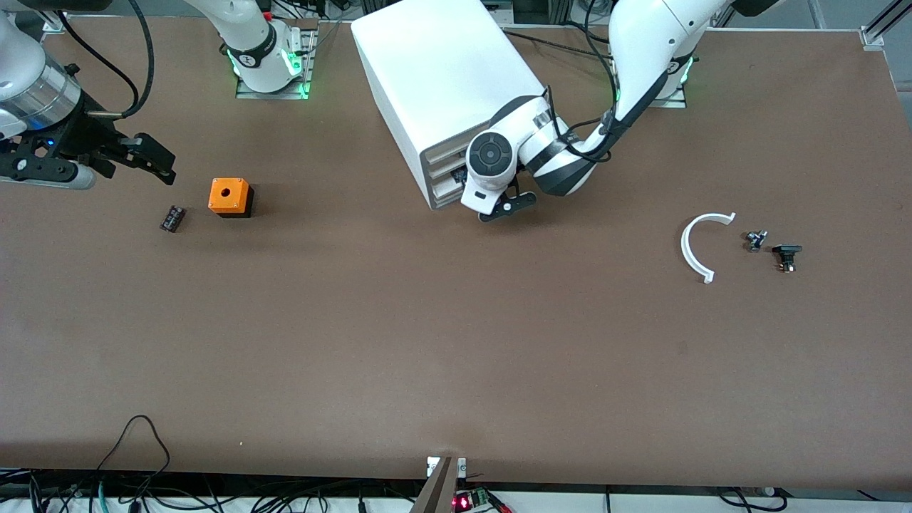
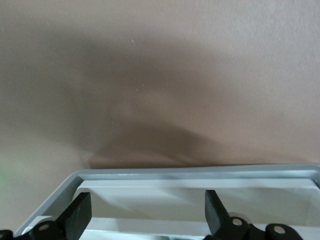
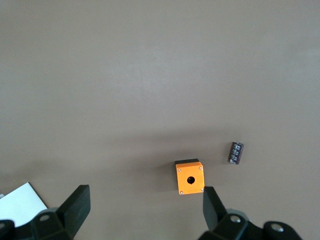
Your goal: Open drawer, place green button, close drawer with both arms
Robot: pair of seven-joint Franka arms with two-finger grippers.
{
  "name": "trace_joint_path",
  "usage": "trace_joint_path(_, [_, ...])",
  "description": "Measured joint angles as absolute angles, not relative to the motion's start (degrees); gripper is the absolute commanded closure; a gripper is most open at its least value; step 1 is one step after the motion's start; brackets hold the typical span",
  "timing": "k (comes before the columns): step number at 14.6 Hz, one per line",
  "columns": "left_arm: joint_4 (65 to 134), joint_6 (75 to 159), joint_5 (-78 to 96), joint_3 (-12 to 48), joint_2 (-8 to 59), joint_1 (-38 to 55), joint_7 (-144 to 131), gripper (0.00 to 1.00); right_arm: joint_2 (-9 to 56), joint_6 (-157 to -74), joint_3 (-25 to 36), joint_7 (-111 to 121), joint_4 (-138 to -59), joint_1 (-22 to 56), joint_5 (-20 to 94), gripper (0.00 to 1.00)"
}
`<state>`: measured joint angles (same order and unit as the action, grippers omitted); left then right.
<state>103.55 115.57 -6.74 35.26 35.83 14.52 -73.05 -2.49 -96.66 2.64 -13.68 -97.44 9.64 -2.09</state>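
The white box cabinet [image 1: 434,78] stands at the middle of the table near the arms' bases. Its stacked drawer fronts [image 1: 444,173] face the front camera and are partly hidden by the left hand. I cannot tell which front is the drawer. My left gripper [image 1: 500,208] is low at those fronts. In the left wrist view it [image 2: 147,215] is open, its fingers on either side of a white tray edge [image 2: 150,200] inside the grey frame [image 2: 200,173]. My right gripper [image 1: 158,162] is open and empty in the air near the orange cube [image 1: 229,196]. No green-capped button shows clearly.
A flat black chip [image 1: 172,218] lies beside the orange cube; both show in the right wrist view, the cube [image 3: 190,177] and the chip [image 3: 236,152]. A white plastic arc [image 1: 695,246] and two small dark parts [image 1: 757,240] [image 1: 786,255] lie toward the left arm's end.
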Motion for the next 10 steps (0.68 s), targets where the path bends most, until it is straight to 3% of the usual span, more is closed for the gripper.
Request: trace_joint_path(10, [102.59,113.42,-6.75,35.55,34.73,14.3,-74.85,0.0,-1.45,-96.67,5.14,-13.58,-94.39,9.85,-1.95,0.0])
